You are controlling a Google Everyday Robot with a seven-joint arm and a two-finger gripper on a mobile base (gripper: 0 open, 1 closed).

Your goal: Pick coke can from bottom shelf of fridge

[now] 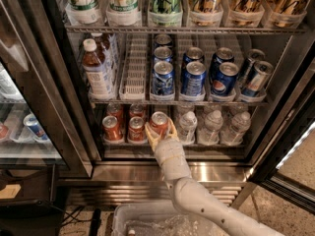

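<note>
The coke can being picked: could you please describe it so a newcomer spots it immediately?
In the fridge, look at the bottom shelf. Among the red cans left of the water bottles, the coke can is the rightmost, at the white end effector.

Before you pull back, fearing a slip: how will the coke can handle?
Probably rigid: the coke can, held by the end effector at the bottom shelf, looks metal. Its smooth round wall might slip or roll. Red cans beside it risk knocks.

On the bottom shelf (216, 144), the gripper (160, 128) clasps the coke can (159, 119), hemmed between a red can (136, 129) and a water bottle (187, 127).
</note>
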